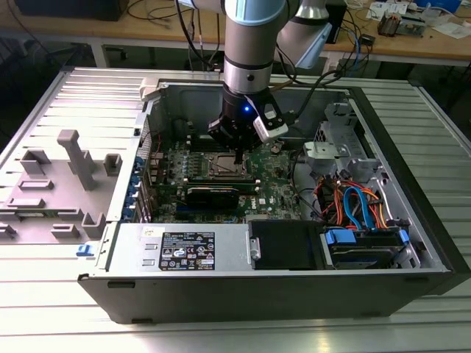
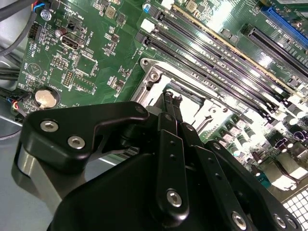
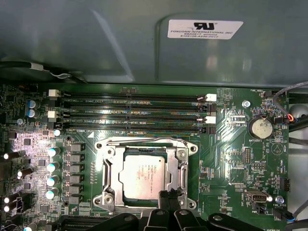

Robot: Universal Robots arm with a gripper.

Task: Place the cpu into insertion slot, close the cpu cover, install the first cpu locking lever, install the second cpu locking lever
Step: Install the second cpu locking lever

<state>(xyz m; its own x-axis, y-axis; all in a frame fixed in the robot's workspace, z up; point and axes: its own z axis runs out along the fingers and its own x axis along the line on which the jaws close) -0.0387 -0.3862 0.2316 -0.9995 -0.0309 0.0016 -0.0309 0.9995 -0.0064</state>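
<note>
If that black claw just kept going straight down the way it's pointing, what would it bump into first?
Most likely the cpu cover. The gripper points down at the frame's edge, beside the cpu seated in the insertion slot. Depth is hard to judge; it may already be touching.

Electronics lab: opened computer case [image 1: 221, 250] on slatted metal table [image 1: 66, 323], wooden workbenches [image 1: 412, 44] strewn with cables behind.
</note>
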